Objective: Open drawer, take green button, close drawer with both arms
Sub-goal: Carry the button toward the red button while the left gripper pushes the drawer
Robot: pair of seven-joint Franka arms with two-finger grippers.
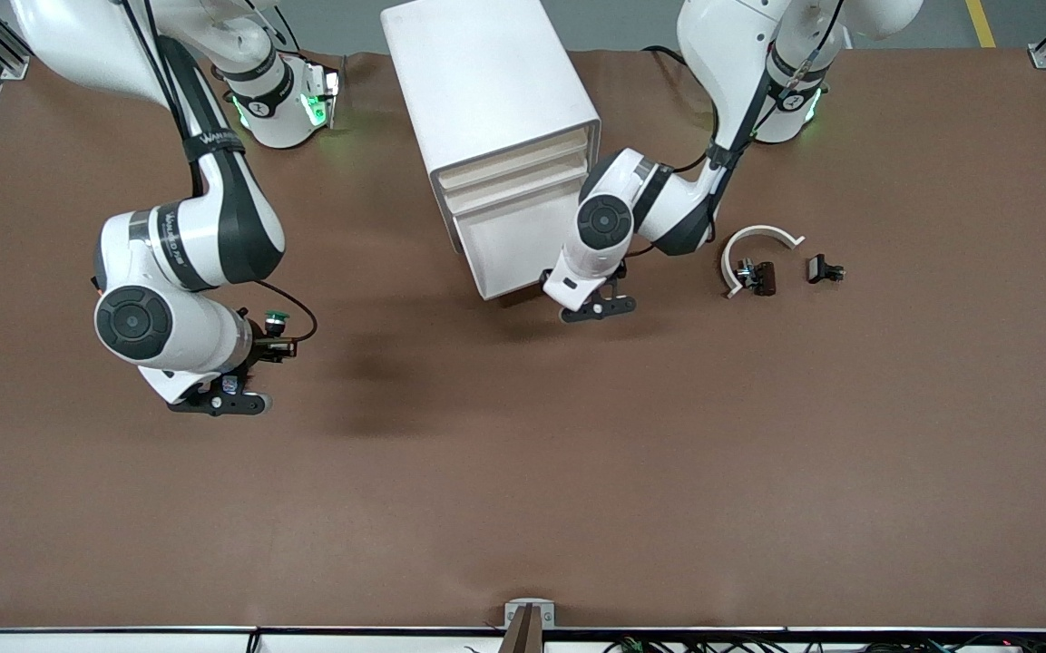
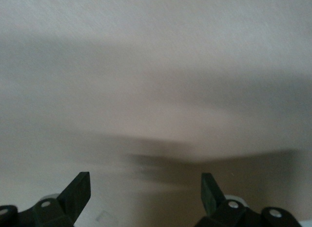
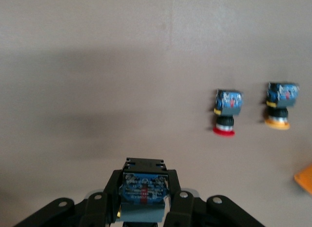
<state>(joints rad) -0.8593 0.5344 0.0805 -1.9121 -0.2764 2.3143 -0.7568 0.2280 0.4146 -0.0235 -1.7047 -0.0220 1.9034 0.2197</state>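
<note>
The white cabinet (image 1: 486, 91) stands at the table's middle near the bases. Its lowest drawer (image 1: 513, 249) stands pulled out toward the front camera. My left gripper (image 1: 552, 277) is open and empty at the drawer's front corner toward the left arm's end. In the left wrist view the left gripper (image 2: 145, 188) faces the brown table top close up, its jaws wide apart. My right gripper (image 1: 268, 349) is over the table toward the right arm's end, shut on the green-capped button (image 1: 276, 319). In the right wrist view the right gripper (image 3: 145, 183) holds the button by its sides, blue base (image 3: 144, 193) showing and cap hidden.
A white curved piece (image 1: 758, 240) and two small dark parts (image 1: 758, 277) (image 1: 824, 269) lie toward the left arm's end. The right wrist view shows a red-capped button (image 3: 225, 114), a yellow-capped button (image 3: 279, 106) and an orange corner (image 3: 304, 180) on the brown table (image 1: 523, 472).
</note>
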